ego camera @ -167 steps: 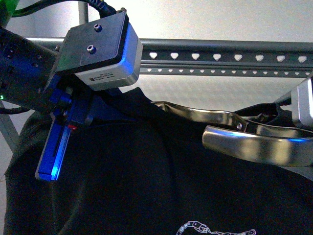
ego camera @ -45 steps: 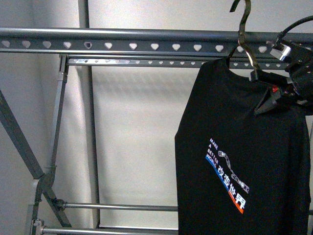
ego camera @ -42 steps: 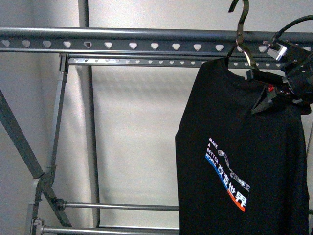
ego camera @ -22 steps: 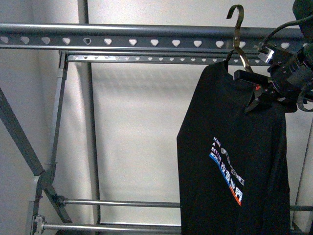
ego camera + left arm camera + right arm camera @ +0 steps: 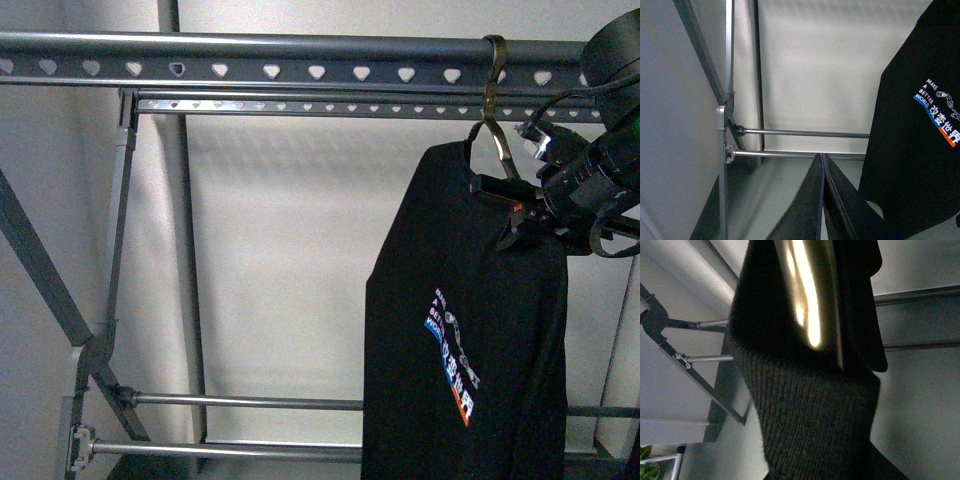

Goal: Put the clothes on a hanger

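The black shirt point(image 5: 470, 320) with its white text and blue, white and orange graphic hangs at the right on a small shiny coat hanger point(image 5: 492, 110), whose hook sits over the grey rack's top rail point(image 5: 250, 58) with heart-shaped holes. My right gripper point(image 5: 522, 222) is shut on the shirt's shoulder by the collar. In the right wrist view the ribbed black cloth point(image 5: 810, 405) and the shiny hanger arm point(image 5: 807, 300) fill the middle of the frame. My left gripper point(image 5: 821, 162) is shut and empty, low, pointing at the rack's lower bars; the shirt point(image 5: 920, 130) hangs beside it.
The rack has a second thinner rail point(image 5: 300, 103), a vertical post point(image 5: 185, 260), diagonal braces point(image 5: 45, 280) and two lower horizontal bars point(image 5: 250, 403). A pale wall stands behind. A bit of green plant point(image 5: 647, 465) shows in the right wrist view.
The coat hanger's hook was above the top rail half a second ago; now it sits over the rail. The shirt and my right gripper came down a little. Earlier my left gripper left the front view.
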`<state>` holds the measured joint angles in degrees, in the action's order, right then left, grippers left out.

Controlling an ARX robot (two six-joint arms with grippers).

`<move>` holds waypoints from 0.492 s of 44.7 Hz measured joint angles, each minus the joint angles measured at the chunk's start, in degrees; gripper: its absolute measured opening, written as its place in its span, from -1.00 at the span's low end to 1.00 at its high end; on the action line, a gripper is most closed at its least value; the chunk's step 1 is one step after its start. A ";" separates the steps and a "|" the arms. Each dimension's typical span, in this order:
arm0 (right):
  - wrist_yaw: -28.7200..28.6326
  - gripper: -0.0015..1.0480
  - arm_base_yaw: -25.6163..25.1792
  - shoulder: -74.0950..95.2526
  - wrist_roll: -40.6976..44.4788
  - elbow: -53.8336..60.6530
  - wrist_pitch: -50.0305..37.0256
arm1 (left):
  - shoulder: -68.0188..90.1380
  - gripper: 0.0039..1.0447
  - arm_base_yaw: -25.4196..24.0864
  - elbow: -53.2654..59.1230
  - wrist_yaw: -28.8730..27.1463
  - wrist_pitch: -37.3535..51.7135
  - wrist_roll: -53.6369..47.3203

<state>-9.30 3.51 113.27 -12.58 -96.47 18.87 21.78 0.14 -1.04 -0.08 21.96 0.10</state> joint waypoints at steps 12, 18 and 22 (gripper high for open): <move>5.11 -0.21 1.79 -4.61 2.86 13.14 -20.15 | -6.88 -0.94 0.00 0.00 0.02 -6.75 0.00; 8.37 0.39 3.04 -22.12 5.03 31.78 -42.25 | -9.70 -0.94 0.00 0.00 0.02 -9.62 0.00; 8.26 0.69 4.00 -35.19 6.01 44.06 -51.41 | -10.97 -0.94 0.00 0.00 0.02 -10.86 0.00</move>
<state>-1.04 7.51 78.08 -6.57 -52.40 -32.53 10.81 0.14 -1.04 -0.05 11.09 0.10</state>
